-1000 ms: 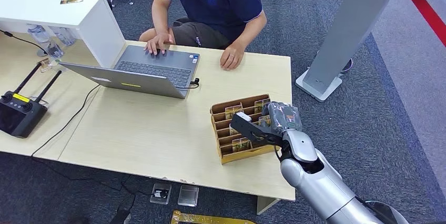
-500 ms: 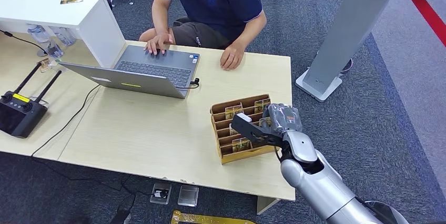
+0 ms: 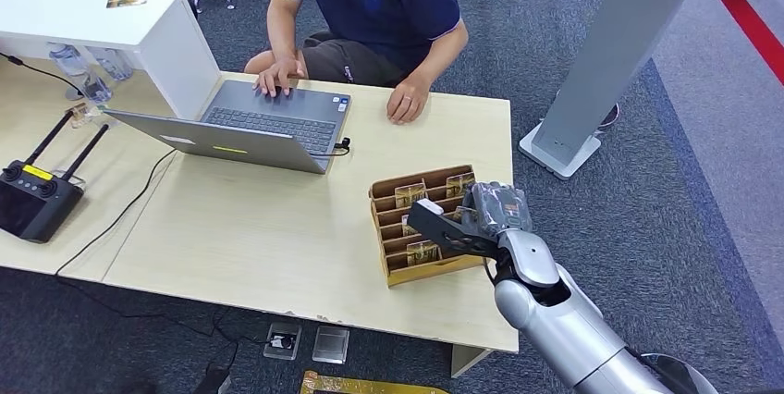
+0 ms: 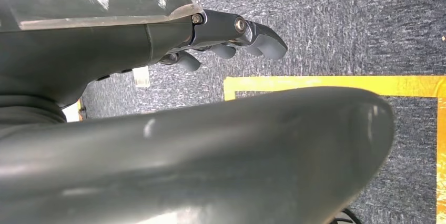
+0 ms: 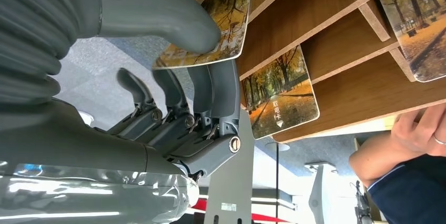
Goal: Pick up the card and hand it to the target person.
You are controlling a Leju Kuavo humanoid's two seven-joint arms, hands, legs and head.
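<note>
A wooden card rack (image 3: 396, 272) stands near the table's right front corner, with autumn-picture cards (image 3: 410, 195) in its slots. My right hand (image 3: 495, 214) reaches into the rack's right side. Seen from the right wrist, its thumb (image 5: 158, 19) presses on one face of a card (image 5: 223, 21) and its fingers (image 5: 221, 92) lie against the other face; the card's far end still sits in the wooden rack (image 5: 336, 19). Another card (image 5: 281, 95) lies one slot over. A person in a dark blue shirt (image 3: 379, 6) sits across the table. My left hand (image 4: 231, 37) hangs over the carpet, holding nothing.
An open laptop (image 3: 268, 126) sits before the person, one hand on its keys and the other hand (image 3: 405, 103) resting on the table. A black controller (image 3: 37, 200) lies at far left. A grey stand (image 3: 601, 61) rises right of the table.
</note>
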